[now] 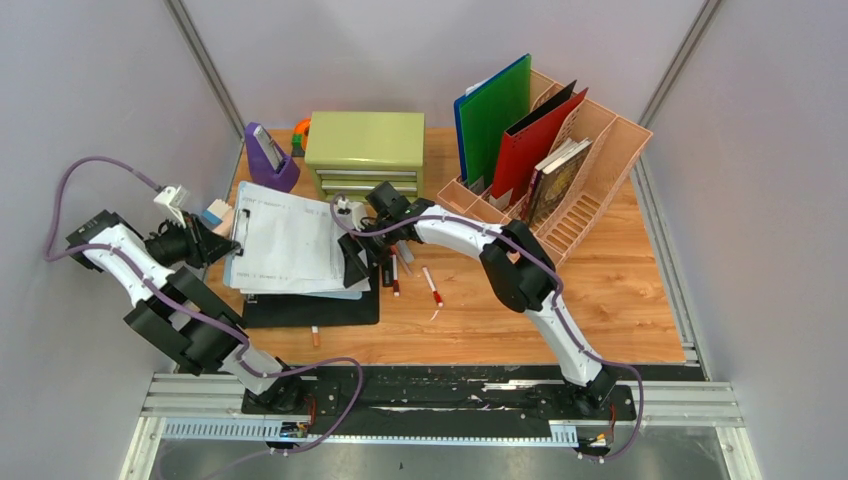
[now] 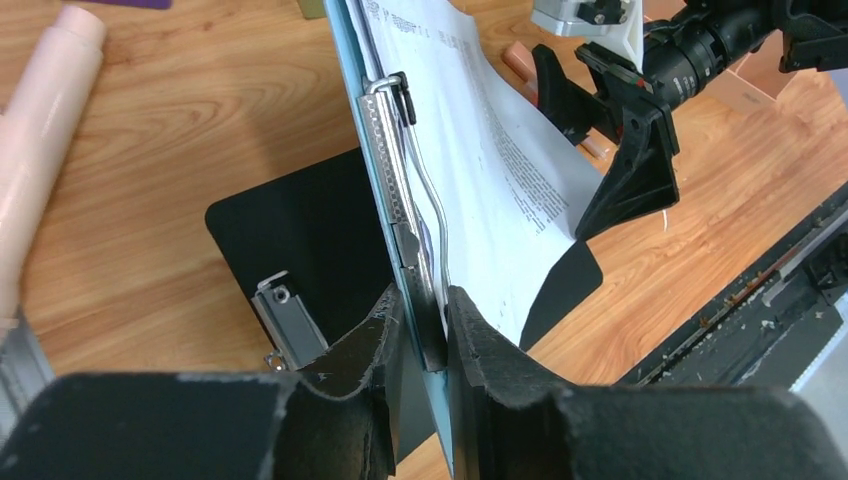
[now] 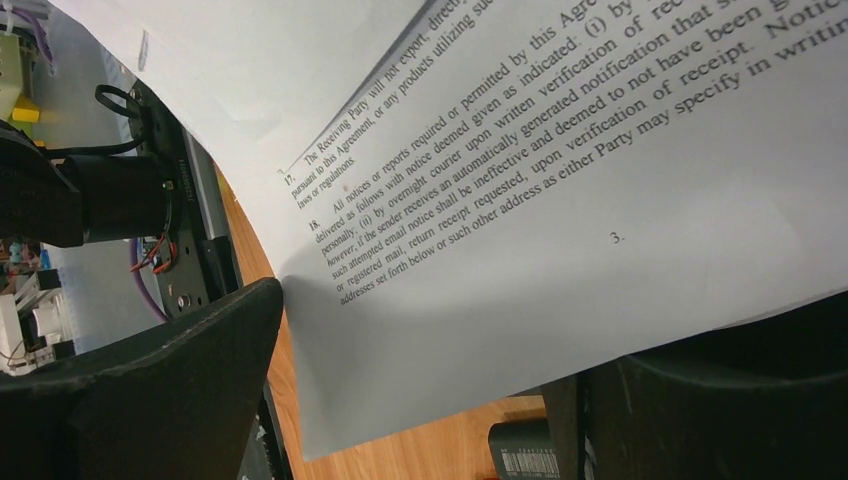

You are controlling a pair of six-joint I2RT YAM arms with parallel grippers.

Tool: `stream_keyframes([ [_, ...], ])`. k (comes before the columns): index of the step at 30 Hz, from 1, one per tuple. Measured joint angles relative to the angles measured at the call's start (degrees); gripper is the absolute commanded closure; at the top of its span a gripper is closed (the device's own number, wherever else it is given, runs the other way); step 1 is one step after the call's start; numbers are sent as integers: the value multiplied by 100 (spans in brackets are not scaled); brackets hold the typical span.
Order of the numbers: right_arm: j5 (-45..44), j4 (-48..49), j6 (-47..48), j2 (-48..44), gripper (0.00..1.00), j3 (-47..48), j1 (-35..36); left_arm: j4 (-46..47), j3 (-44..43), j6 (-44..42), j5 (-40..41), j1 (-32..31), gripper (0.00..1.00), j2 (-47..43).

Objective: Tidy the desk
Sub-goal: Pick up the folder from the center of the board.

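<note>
The desk (image 1: 600, 300) of orange-brown wood grain lay under everything, with the olive-green drawer chest (image 1: 365, 140) at its far edge. Just in front of the chest, on the side toward the arm bases, a light-blue clipboard (image 2: 392, 205) carrying printed sheets (image 1: 290, 245) was tilted up off the wood. The left gripper (image 1: 225, 243), in front of the chest and to its left, had its two black fingers (image 2: 490, 345) pressed against both faces of the clipboard right at the metal clip (image 2: 400, 160). The right gripper (image 1: 352, 262), directly in front of the chest, stood wide apart, one finger on each side of the free end of the sheets, gripping nothing. A black clipboard (image 1: 310, 308) lay flat below the tilted one, farther from the chest. A red-capped pen (image 1: 432, 286) lay in front of the chest and to its right. A pink file rack (image 1: 590, 180) with green and red folders stood to the right of the chest.
</note>
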State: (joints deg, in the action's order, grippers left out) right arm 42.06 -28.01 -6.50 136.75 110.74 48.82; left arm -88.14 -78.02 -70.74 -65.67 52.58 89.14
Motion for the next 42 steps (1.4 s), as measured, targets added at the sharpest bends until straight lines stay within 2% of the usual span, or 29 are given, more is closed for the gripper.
stream_keyframes([
  [7,-131,-101,164,-179,3,13,24,-103,-570,240,66,-11,100,-376],
  [11,-341,-240,328,-680,2,15,-7,-120,-951,382,61,-92,100,-577],
  [22,-1080,-420,1132,-2544,1,168,-297,-151,-1655,835,-131,-1362,100,-1193],
  [30,-1617,-555,1816,-3591,1,59,-479,-197,-2844,1331,-535,-1978,100,-1480],
  [34,-1519,-603,2074,-3845,1,0,-531,317,-3012,2302,-831,-2448,100,-1764],
  [37,-1338,-627,2179,-3939,1,-133,-551,1257,-2555,3445,-1058,-2765,100,-2135],
  [40,-1150,-708,2249,-3945,1,-278,-549,2787,-1679,5038,-1296,-2966,100,-2616],
  [42,-1023,-809,2308,-3945,1,-361,-549,4227,-992,6413,-1473,-3056,100,-2916],
])
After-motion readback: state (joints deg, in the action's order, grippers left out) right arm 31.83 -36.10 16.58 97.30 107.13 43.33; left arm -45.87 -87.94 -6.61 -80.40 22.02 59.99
